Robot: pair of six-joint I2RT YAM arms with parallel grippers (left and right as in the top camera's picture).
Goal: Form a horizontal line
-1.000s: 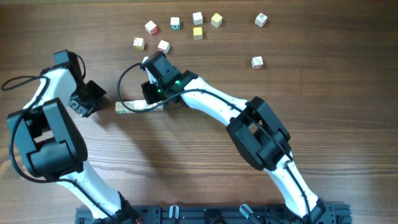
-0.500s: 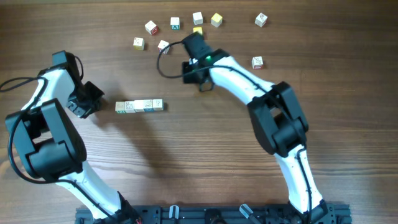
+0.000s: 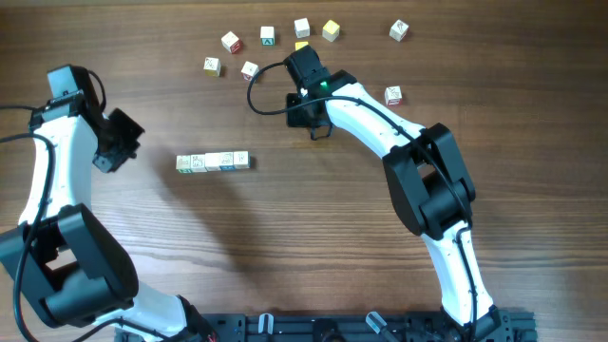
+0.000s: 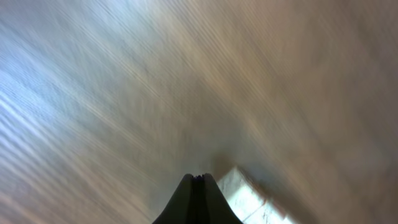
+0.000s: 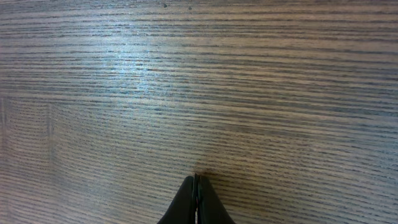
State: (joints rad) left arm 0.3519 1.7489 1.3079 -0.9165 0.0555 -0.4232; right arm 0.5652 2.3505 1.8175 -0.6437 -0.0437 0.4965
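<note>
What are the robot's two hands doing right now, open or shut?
Left gripper: closed, holding nothing.
Right gripper: closed, holding nothing.

Straight white cube row, left-centre table

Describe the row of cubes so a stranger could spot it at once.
On the wooden table, look left of centre, nearer the robot than the scattered cubes at the far edge. There lies the horizontal line, a short row of small white cubes. Unlike the loose singles, these touch edge to edge in one straight strip.
</note>
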